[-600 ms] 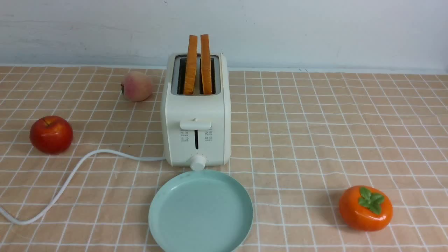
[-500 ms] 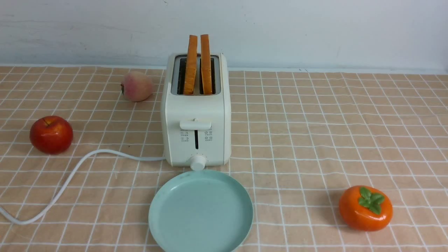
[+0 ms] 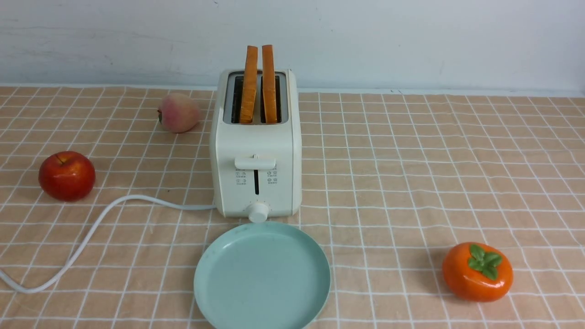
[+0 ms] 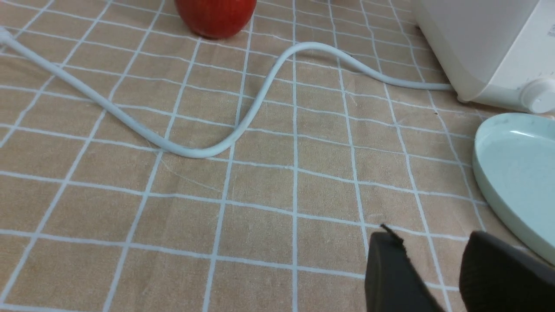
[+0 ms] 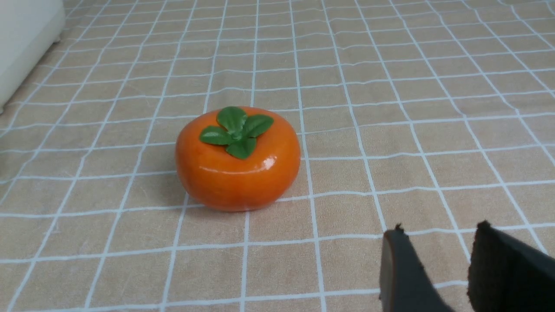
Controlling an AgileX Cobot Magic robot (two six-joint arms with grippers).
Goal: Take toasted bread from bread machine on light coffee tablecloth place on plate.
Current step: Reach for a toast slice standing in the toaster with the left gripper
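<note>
Nothing has shifted: both toasted bread slices point(image 3: 249, 87) stand in the bread machine point(image 3: 256, 141), the plate point(image 3: 262, 278) bare just in front. The left gripper point(image 4: 433, 242) and right gripper point(image 5: 440, 232) hang low, jaws apart and empty; the pickup hasn't started.

Front view: raised, looking forward across the light coffee tablecloth point(image 3: 411, 160) to the back wall point(image 3: 411, 41); mid-distance, bread machine point(image 3: 256, 173) centred, plate point(image 3: 199, 278) toward the cloth's near edge. Left wrist view: low, close over the cloth, facing cord point(image 4: 190, 152) and apple point(image 4: 214, 15); shares them, the machine's corner and the plate rim with front view. Right wrist view: low, close, facing persimmon point(image 5: 237, 173), which the front view also shows.
</note>
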